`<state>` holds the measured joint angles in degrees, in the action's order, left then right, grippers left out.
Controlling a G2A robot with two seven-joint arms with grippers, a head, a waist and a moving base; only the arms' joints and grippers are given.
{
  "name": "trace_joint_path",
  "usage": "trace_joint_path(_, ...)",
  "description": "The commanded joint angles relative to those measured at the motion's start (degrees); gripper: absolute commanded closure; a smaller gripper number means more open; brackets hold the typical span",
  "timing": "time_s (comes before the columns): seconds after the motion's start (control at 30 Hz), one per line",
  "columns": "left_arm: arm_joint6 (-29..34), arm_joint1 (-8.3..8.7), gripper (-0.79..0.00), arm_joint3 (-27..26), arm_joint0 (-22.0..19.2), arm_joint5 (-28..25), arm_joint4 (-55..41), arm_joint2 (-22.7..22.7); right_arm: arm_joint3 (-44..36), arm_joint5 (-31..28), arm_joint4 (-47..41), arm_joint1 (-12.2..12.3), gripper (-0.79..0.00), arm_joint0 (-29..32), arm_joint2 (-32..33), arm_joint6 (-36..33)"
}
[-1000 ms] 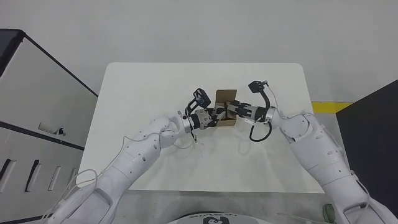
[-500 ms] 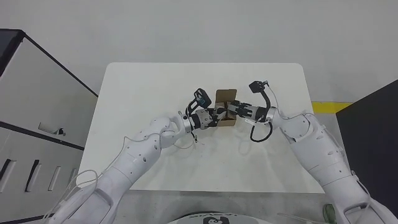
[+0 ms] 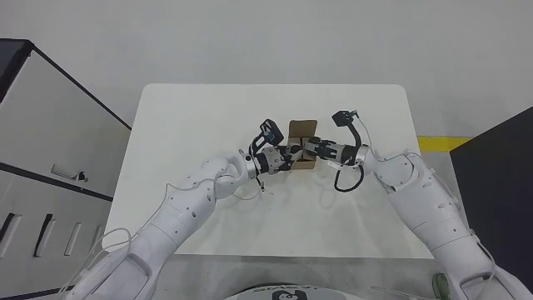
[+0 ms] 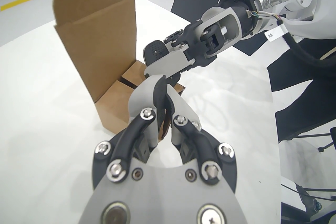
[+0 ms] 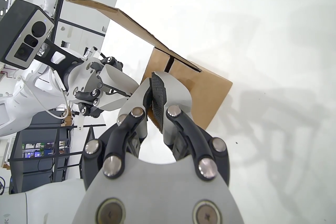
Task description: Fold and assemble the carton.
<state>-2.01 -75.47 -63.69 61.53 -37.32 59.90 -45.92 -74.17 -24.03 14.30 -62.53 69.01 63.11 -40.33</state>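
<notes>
A small brown carton [image 3: 302, 137] stands open near the middle of the white table [image 3: 191, 125], with one tall flap upright at its far side. My left gripper [image 3: 291, 157] comes in from the left and is shut on the carton's near wall [image 4: 162, 83]. From the right, my right gripper [image 3: 309, 152] is shut on the same near edge [image 5: 151, 84], its fingertips almost touching the left ones. In the left wrist view the carton [image 4: 99, 33] shows its folded bottom flaps inside. The right wrist view has the carton [image 5: 207, 93] lying past the fingers.
A dark-framed cabinet [image 3: 33, 108] stands off the table's left side and a dark panel [image 3: 500, 158] off its right. The table top around the carton is bare white, with free room on every side.
</notes>
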Motion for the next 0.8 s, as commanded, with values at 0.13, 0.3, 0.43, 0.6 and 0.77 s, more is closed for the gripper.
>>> trace_joint_path(0.13,0.2,-0.14,0.0,0.2,0.2,-0.1,-0.1,0.0,0.2,0.3,-0.2,0.0,0.0,0.1,-0.2,-0.2)
trace_joint_path(0.3,0.2,-0.17,0.0,-0.1,0.3,-0.2,0.1,-0.2,-0.3,0.1,-0.2,0.1,0.0,0.2,0.1,0.2)
trace_joint_path(0.43,0.3,-0.19,0.0,-0.1,0.4,-0.4,0.2,-0.2,-0.4,0.1,-0.4,0.1,0.0,0.5,0.1,0.1)
trace_joint_path(0.6,0.1,-0.24,0.0,-0.3,0.4,-0.5,0.3,-0.4,-0.4,0.1,-0.7,0.0,0.0,0.4,0.1,0.4)
trace_joint_path(0.77,0.0,-0.24,0.0,-0.3,0.6,-0.6,0.4,-0.6,-0.6,0.1,-0.6,0.1,0.0,0.6,0.3,0.4)
